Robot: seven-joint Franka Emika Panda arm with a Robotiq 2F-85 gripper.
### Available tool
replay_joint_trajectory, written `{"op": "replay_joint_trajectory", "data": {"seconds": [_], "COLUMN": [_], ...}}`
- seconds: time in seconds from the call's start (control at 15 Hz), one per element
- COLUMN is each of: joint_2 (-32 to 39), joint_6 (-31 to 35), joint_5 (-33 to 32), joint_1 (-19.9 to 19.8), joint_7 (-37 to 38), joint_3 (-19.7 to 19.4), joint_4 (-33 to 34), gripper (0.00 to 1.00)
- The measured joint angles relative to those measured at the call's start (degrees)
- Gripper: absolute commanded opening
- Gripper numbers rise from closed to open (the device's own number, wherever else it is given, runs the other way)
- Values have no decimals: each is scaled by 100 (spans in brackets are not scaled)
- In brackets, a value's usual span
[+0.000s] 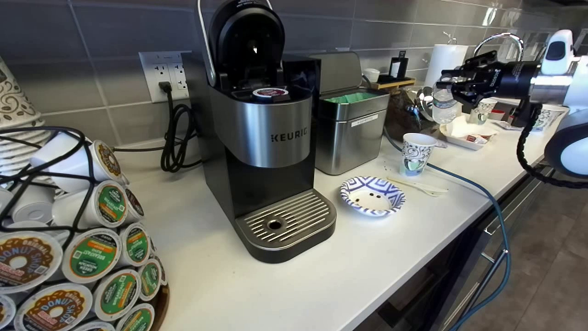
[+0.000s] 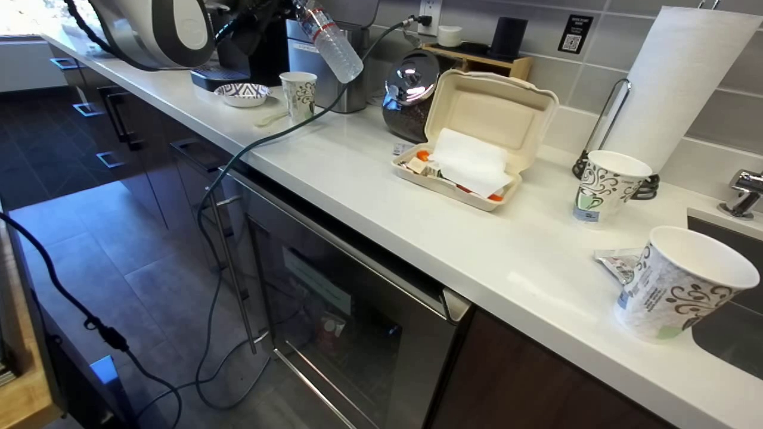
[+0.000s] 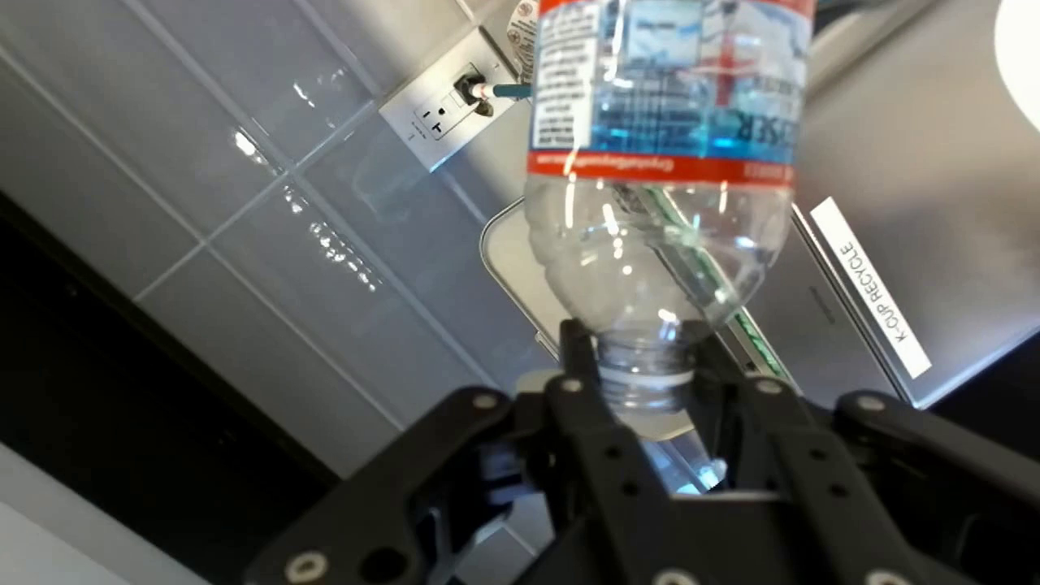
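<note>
My gripper (image 3: 638, 353) is shut on the neck of a clear plastic bottle (image 3: 662, 219) with a blue and red label. In an exterior view the bottle (image 2: 337, 47) hangs tilted above the counter, base lowest; the gripper is partly cut off there. The gripper (image 1: 446, 79) and bottle (image 1: 444, 106) also appear at the right of an exterior view. Behind the bottle in the wrist view is a metal bin (image 3: 845, 325) labelled "K-CUP RECYCLE", its lid up. The coffee maker (image 1: 264, 133) has its head raised and a pod (image 1: 271, 93) in it.
A patterned bowl (image 1: 373, 207) and paper cup (image 1: 415, 154) stand near the coffee maker. A blue cable (image 1: 496, 207) crosses the counter edge. A takeout box (image 2: 495, 113), paper towels (image 2: 673, 83), two more cups and a sink are farther along. Pods (image 1: 92, 255) fill a rack.
</note>
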Motion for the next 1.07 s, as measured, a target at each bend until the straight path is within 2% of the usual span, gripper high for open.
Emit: {"op": "replay_joint_trajectory", "data": {"seconds": [0.47, 0.93, 1.0, 1.07], "joint_2": [6, -8, -14, -6], "joint_6": [-188, -539, -542, -542], "joint_5": [50, 38, 26, 24], "joint_1": [55, 131, 142, 143], "joint_7": [-564, -1013, -1015, -1001], "joint_3": [-218, -238, -219, -202], "joint_4": [-132, -394, -431, -441], "gripper": [8, 8, 31, 31]}}
